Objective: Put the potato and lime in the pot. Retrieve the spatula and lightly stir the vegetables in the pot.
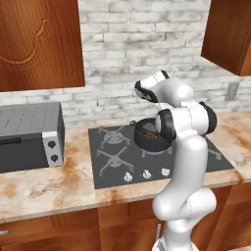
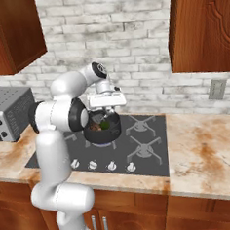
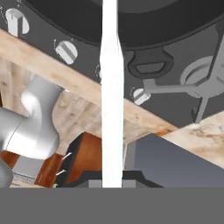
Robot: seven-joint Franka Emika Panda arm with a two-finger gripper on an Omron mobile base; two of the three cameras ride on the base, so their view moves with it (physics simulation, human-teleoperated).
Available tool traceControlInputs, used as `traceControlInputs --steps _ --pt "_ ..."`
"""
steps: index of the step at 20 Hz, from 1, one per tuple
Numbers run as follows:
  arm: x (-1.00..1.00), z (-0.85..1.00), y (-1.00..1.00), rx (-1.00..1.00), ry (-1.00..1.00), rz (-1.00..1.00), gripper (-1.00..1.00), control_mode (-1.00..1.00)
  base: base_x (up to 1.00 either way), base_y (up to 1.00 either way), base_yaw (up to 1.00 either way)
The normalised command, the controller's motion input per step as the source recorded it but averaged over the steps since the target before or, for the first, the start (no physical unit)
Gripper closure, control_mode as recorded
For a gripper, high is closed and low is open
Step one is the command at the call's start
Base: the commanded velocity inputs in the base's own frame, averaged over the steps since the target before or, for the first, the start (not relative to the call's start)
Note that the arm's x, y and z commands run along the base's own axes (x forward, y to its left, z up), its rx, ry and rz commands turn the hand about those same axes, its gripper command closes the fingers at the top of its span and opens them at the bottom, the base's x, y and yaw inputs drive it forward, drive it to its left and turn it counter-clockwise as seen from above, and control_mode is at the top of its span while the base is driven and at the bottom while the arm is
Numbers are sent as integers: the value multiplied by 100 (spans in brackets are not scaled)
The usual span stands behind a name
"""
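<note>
Over the stove's middle burner, the pot (image 2: 103, 129) holds a green lime (image 2: 104, 124) and brownish potato (image 2: 94, 122), so loading looks done. The tool (image 2: 106, 101) hangs above it, closed on the spatula (image 3: 111, 87), whose pale handle runs toward the pot; stirring seems left. Its head is cut off, and the table (image 1: 44, 188) is partly hidden behind the arm.

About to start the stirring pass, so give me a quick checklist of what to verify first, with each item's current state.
1. Spatula in the tool: ok, pale handle runs up from the tool's base toward the pot.
2. Pot on the cooktop burner: ok.
3. Lime in pot: ok, green shows inside.
4. Potato in pot: cannot tell, contents too small.
5. Spatula head down in the pot: cannot tell.
6. Tool above the pot: ok.
</note>
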Motion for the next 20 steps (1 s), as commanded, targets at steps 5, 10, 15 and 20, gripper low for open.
traceControlInputs --steps 5,10,15,20 --pt "23 -22 0 -5 8 0 100 -100 0 0 0" --pt "6 -9 -2 -1 8 0 100 -100 0 0 0" --pt "0 0 -27 0 1 0 100 -100 0 0 0" --pt "0 0 -49 0 0 0 100 -100 0 0 0"
